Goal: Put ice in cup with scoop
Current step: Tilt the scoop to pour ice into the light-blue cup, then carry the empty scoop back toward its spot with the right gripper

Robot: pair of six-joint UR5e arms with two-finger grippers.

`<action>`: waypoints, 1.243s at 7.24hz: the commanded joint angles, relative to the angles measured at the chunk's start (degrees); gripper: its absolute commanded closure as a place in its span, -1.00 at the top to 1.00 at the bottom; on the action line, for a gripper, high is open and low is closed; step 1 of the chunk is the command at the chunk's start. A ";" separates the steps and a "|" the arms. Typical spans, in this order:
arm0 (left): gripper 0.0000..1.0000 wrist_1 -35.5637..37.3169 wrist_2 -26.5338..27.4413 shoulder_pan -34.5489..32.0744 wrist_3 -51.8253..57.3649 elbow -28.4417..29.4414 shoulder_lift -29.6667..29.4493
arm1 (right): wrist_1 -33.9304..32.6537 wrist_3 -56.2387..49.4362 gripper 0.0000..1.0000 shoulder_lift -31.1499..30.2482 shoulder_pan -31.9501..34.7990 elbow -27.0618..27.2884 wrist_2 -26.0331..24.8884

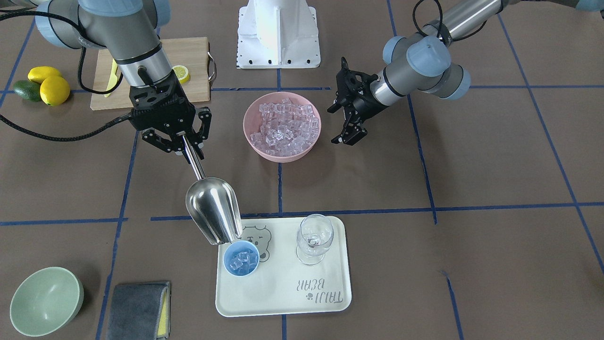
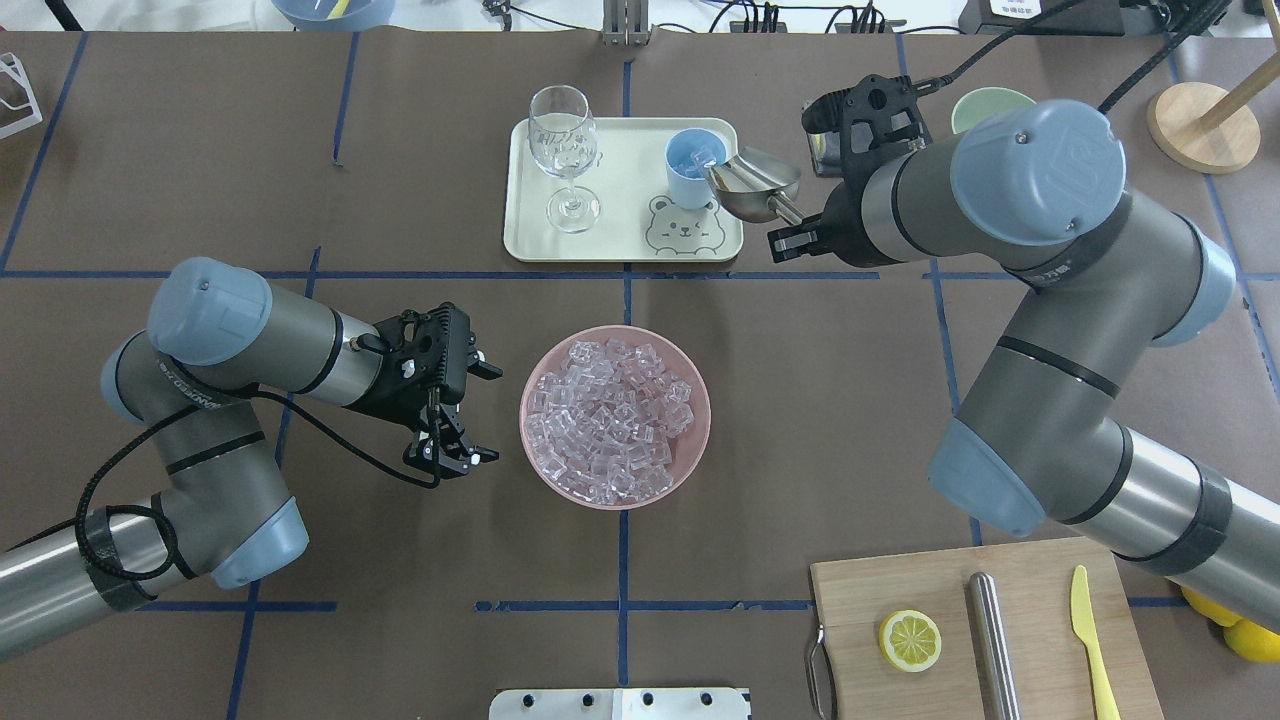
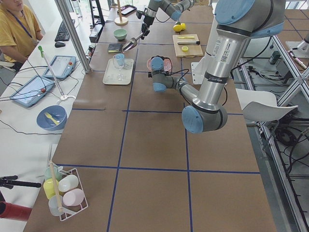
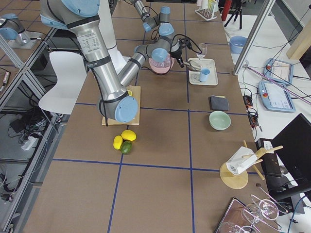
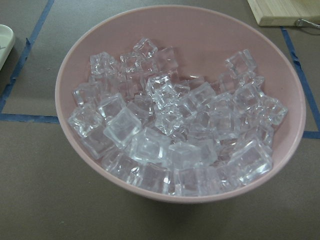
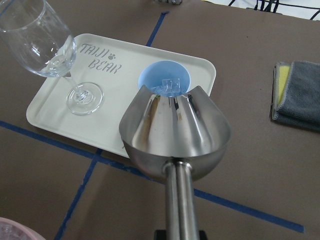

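My right gripper [image 1: 188,150] is shut on the rod handle of the steel scoop [image 1: 212,208]. The scoop is tipped down, with its lip over the rim of the light-blue cup [image 1: 241,258] on the tray. In the right wrist view the scoop's trough [image 6: 175,130] looks empty, and the cup [image 6: 165,80] holds a few ice cubes. Many more ice cubes [image 1: 282,125] fill the pink bowl [image 2: 690,450] at the table's middle. My left gripper [image 1: 334,125] is open and empty beside that bowl.
A wine glass [image 1: 314,238] stands on the cream tray [image 1: 283,288] next to the cup. A pale-green bowl [image 1: 46,301] and a grey cloth [image 1: 139,309] lie beyond the scoop. A cutting board [image 2: 1040,600] carries a lemon half, a steel rod and a knife.
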 commanded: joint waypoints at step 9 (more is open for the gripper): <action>1.00 -0.01 -0.14 -0.61 0.00 -0.17 0.18 | 15.32 10.15 -1.00 -24.88 0.83 10.99 -9.13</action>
